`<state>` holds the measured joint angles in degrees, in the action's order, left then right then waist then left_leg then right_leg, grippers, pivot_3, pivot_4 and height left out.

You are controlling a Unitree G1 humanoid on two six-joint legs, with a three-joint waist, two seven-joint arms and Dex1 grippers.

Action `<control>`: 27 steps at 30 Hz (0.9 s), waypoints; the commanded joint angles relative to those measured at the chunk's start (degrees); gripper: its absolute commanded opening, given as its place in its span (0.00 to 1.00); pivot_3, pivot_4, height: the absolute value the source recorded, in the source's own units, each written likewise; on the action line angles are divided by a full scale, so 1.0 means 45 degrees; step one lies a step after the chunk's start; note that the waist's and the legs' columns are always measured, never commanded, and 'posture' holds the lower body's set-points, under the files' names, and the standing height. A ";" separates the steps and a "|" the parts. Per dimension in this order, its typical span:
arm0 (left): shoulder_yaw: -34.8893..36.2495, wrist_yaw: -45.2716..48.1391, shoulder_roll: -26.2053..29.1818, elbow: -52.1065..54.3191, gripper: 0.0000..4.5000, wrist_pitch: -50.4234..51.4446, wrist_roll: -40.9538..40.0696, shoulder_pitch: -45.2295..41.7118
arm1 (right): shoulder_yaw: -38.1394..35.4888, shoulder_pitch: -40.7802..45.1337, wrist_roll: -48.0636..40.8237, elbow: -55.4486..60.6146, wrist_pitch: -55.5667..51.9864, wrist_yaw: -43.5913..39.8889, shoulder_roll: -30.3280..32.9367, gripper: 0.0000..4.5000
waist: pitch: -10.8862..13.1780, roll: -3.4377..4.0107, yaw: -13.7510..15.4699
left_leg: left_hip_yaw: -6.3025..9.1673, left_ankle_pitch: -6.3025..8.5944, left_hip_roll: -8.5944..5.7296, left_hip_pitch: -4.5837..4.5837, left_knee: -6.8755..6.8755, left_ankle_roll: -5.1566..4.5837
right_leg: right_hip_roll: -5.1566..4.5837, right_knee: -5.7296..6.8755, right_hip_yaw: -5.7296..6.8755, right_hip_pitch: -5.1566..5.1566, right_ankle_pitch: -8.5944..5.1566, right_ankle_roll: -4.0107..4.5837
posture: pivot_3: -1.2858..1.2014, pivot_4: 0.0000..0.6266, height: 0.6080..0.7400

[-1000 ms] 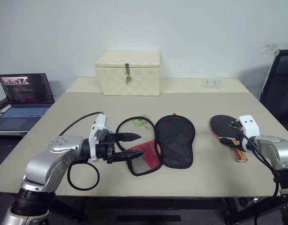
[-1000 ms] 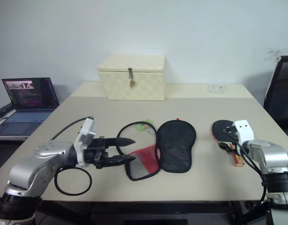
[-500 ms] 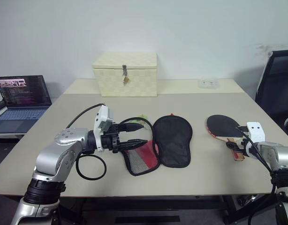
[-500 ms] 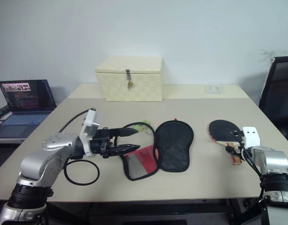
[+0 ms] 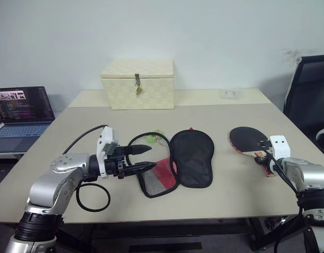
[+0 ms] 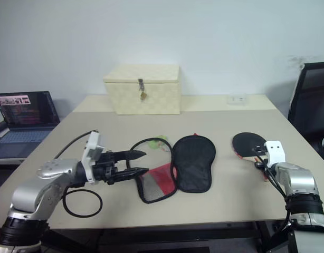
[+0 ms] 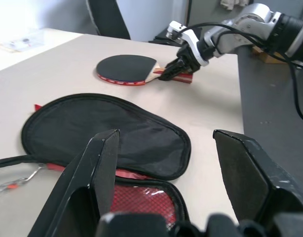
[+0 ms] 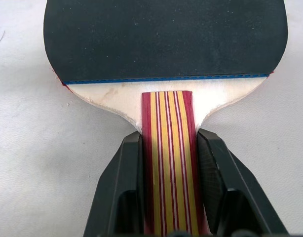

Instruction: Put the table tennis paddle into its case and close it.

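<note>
Between the right pincer's fingers: we see the paddle [image 8: 166,123] handle, striped red and yellow, with both fingers pressed against its sides; we read the right pincer [image 5: 263,158] as clamped on the paddle, which lies flat on the table [image 5: 225,113].
Paddle axis: the handle runs straight back into our right pincer and the round black blade lies beyond the fingertips, in line with the fingers.
Left pincer: our left pincer [image 5: 146,158] hovers with fingers apart, holding nothing, pointing across toward the case.
Case: the case [image 5: 178,161] lies just past our left fingertips, unzipped and folded open; the red mesh half is nearest the tips, the black half beyond it.
Case contents: we see nothing inside; both halves lie flat and bare.
Key relation: the case lies well apart from the right pincer, off to its left, between the two pincers; the left one is much nearer the case, the right one has the paddle. We judge the coming move to be a carry leftward, blade leading into the open half.
Beyond: a cream box [image 5: 137,84] stands latched shut at the far side, its contents hidden.
Off the table: a laptop [image 5: 17,113] sits left of our left arm.
</note>
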<state>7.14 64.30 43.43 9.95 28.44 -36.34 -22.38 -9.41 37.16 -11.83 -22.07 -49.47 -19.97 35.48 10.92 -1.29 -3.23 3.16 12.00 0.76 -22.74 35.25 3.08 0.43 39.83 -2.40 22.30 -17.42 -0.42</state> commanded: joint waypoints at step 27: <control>0.1122 -0.0142 0.0810 0.0884 0.73 0.0460 -0.0509 0.0809 | 0.0929 -0.0889 -0.1020 0.8660 -0.5091 0.3824 -0.7370 0.24 | 0.0005 0.0007 0.0004 | -0.0028 0.0003 0.0155 -0.0057 -0.0034 0.0004 | 0.0046 0.0013 -0.0012 0.0104 0.0002 0.0026 | 0.52 0.24 1.00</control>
<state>11.01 63.60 46.14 12.46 30.78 -38.01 -17.96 -6.22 32.66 -16.77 16.07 -75.42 -2.39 2.22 10.94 -1.26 -3.21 3.03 12.02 1.48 -23.00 35.10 3.10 0.69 39.89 -2.47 22.78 -17.41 -0.29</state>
